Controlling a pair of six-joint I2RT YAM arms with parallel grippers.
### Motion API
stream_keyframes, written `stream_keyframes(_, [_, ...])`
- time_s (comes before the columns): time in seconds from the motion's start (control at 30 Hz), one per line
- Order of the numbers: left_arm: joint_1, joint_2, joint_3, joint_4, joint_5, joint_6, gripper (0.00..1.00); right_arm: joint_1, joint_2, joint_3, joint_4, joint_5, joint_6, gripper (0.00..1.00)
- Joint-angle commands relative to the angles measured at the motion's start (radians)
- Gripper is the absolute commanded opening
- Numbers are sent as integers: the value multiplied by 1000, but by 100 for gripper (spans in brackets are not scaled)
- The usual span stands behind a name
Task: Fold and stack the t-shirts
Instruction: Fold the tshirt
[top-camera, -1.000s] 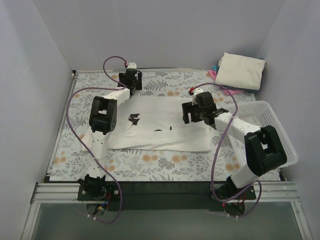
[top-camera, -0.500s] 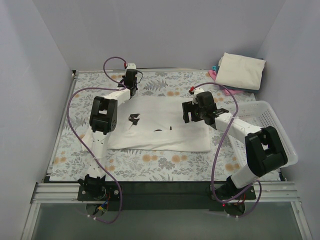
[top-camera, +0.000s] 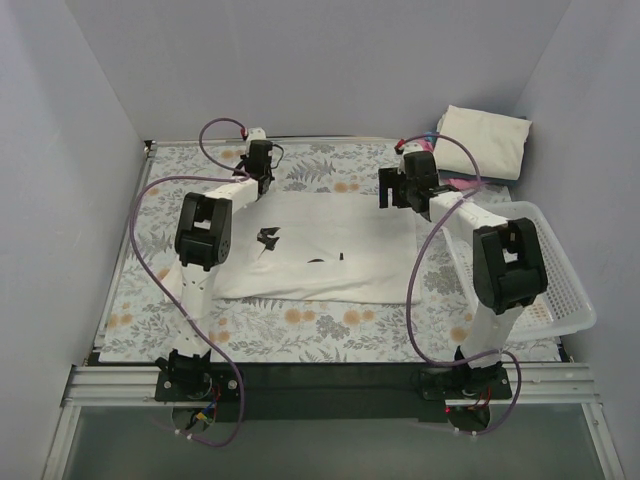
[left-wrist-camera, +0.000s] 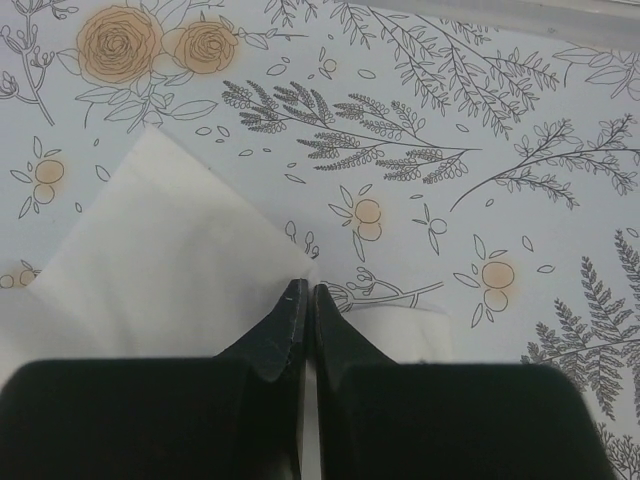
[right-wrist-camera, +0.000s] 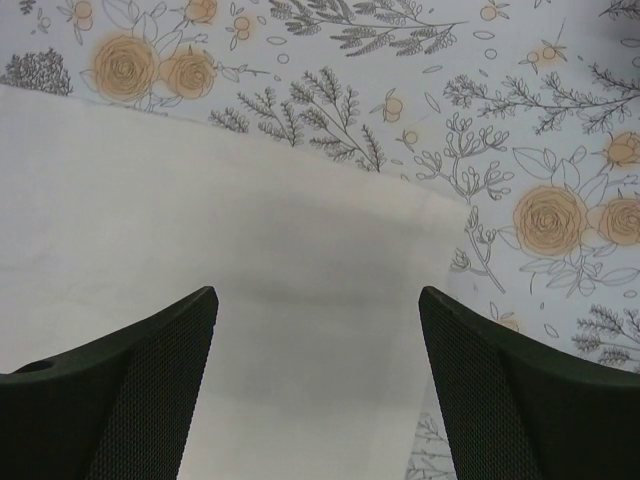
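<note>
One flat t-shirt (top-camera: 330, 280) — one basket (top-camera: 565, 290)

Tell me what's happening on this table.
A white t-shirt lies spread flat on the floral table. The left gripper is shut at its far-left corner; the right gripper hovers open over the far-right corner. Folded shirts sit stacked at the back right.

basket (top-camera: 566, 285) along right edge, folded t-shirts (top-camera: 482, 141) far-right corner
</note>
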Motion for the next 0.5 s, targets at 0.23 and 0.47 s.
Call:
stream_keyframes(0.23, [21, -213, -109, 93, 14, -63, 0, -65, 236, 234, -15, 32, -26, 74])
stream_keyframes(0.47, [35, -253, -137, 88, 50, -75, 0, -91, 265, 265, -26, 51, -36, 74])
